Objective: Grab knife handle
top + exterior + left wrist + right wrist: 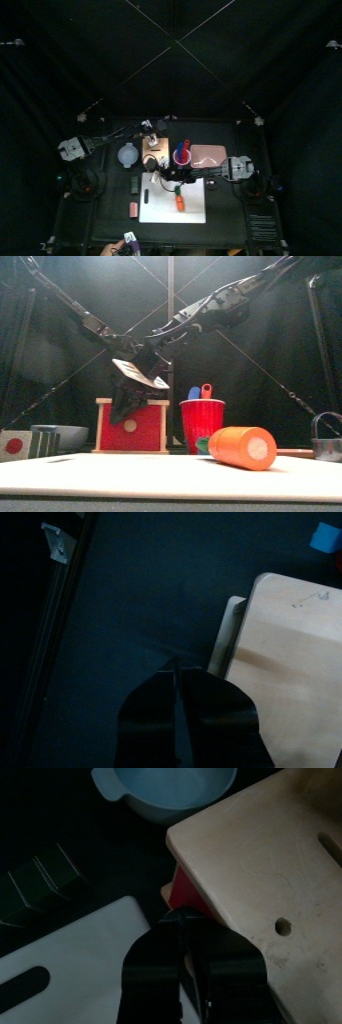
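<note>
Nearest the front camera lies a toy carrot, a fat orange cylinder seen almost end-on, resting on the white cutting board. The top view alone gives its run: the orange piece lies near the middle of the board, long axis front to back, butt end towards the table's front edge. I cannot make out a knife blade in any view. Neither wrist view shows the carrot. My left gripper has its fingers pressed together to a thin seam, with nothing between them, and looks down past the edge of the wooden block onto dark table. My right gripper is likewise drawn in almost to touching, and I see nothing held; it hangs at the block's corner, where the pale slotted top meets a red side. That view also takes in a pale blue bowl, a dark green striped block and one end of the cutting board with its hand slot. From the front, both arms hang over the red-faced block, behind the board and well apart from the carrot. A red cup holding blue and red utensils stands just beside the block, directly behind the carrot. A metal pot sits just right of the cutting board.
</note>
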Motion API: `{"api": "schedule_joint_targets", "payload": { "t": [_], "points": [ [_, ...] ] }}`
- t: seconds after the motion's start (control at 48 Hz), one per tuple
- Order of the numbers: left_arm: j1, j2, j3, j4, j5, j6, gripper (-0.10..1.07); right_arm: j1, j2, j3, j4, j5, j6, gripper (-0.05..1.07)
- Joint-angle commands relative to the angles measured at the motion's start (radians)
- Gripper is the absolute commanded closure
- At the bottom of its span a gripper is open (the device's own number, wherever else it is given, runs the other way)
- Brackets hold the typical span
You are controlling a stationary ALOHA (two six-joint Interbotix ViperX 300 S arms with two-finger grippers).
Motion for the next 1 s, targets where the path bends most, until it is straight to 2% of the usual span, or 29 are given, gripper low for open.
{"api": "schedule_joint_targets", "payload": {
  "t": [0.0,0.417,0.583,0.812,0.979],
  "points": [
    [-0.002,-0.009,-0.009,0.011,-0.006,-0.002,0.57,-0.040,-0.023,-0.026,-0.014,0.002,-0.002,0.94],
    [0.002,-0.026,-0.009,0.015,-0.017,-0.008,0.57,-0.038,-0.032,-0.035,0.009,0.000,0.000,0.94],
    [0.011,-0.052,-0.009,0.006,-0.057,-0.025,0.57,0.028,-0.064,-0.046,0.086,0.002,0.000,0.94],
    [0.025,-0.115,0.003,0.003,-0.147,-0.057,0.57,0.121,-0.163,-0.015,0.164,0.002,0.002,0.94],
    [0.020,-0.178,0.034,-0.011,-0.196,-0.058,0.57,0.161,-0.267,0.064,0.209,0.002,0.002,0.94]
  ]
}}
